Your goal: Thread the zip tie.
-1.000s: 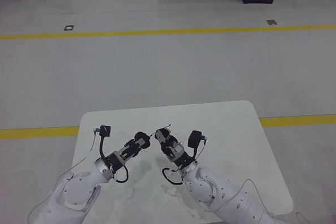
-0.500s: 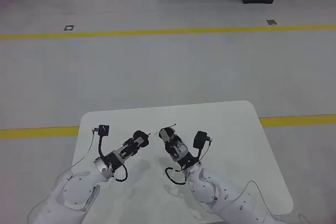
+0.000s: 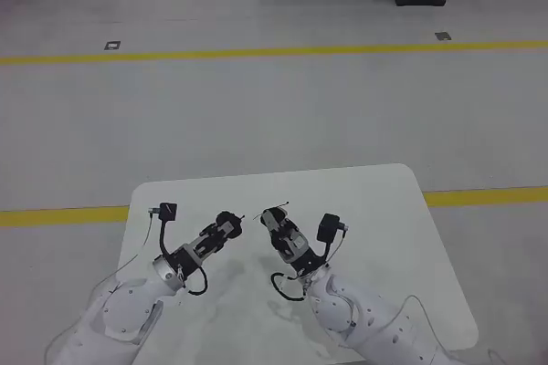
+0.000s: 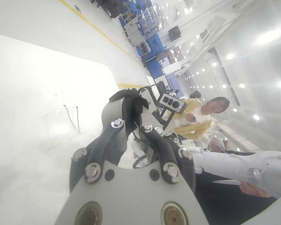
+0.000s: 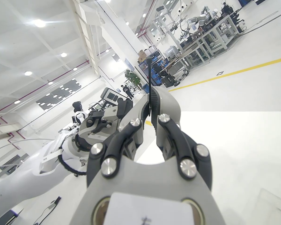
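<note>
- The right gripper (image 5: 151, 95) is held over the white table with rounded corners (image 3: 384, 196), its two grey fingers pressed together on a thin black plastic zip tie (image 5: 149, 76).
- The tie's strip stands straight out past the fingertips. Its free end is in the air and touches nothing.
- From above, that strip shows as a fine dark line slanting away from the gripper, out over the table's far half.
- The left gripper (image 4: 131, 105) faces the right one from just beside it, with a small gap between their tips.
- Its fingers are drawn in on a black bunched piece (image 4: 131, 94) that pokes out past the tips. I can't make out what it is.
- Two slim grey zip ties (image 4: 70, 117) lie flat on the tabletop, side by side and almost touching at one end, well away from both grippers.
- A yellow line (image 3: 274, 52) runs across the pale floor beyond the table.
</note>
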Robot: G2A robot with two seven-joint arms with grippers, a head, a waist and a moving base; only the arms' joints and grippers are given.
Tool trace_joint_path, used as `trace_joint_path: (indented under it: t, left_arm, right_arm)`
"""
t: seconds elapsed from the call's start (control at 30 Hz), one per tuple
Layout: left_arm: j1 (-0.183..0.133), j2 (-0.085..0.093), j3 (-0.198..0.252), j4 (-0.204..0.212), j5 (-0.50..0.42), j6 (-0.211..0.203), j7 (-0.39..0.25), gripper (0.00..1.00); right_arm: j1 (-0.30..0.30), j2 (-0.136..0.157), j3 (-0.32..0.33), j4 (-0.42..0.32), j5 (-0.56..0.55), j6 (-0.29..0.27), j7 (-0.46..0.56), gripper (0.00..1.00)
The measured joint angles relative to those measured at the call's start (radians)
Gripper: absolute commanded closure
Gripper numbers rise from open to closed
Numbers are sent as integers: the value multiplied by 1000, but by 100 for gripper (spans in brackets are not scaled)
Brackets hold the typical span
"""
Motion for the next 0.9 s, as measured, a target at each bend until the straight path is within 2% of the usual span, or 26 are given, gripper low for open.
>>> trace_joint_path:
  t: [0.17,0.3,0.47,0.77,0.9]
  left_arm:
    - [-11,1,-6,-12,23,-1,3,100]
    - [-33,2,22,-25,101,-1,20,100]
    - [-63,7,55,5,147,-1,43,100]
    - [-61,6,56,6,143,0,44,100]
    - [-48,2,54,20,42,-1,74,100]
  right_arm:
    - [-14,9,1,-17,-52,0,-56,100]
    - [-14,20,-10,-22,-78,0,-106,100]
    - [-12,32,-9,-14,-97,0,-162,100]
    - [-14,31,-8,-15,-96,0,-157,100]
    - [-29,33,15,-22,-164,0,-172,100]
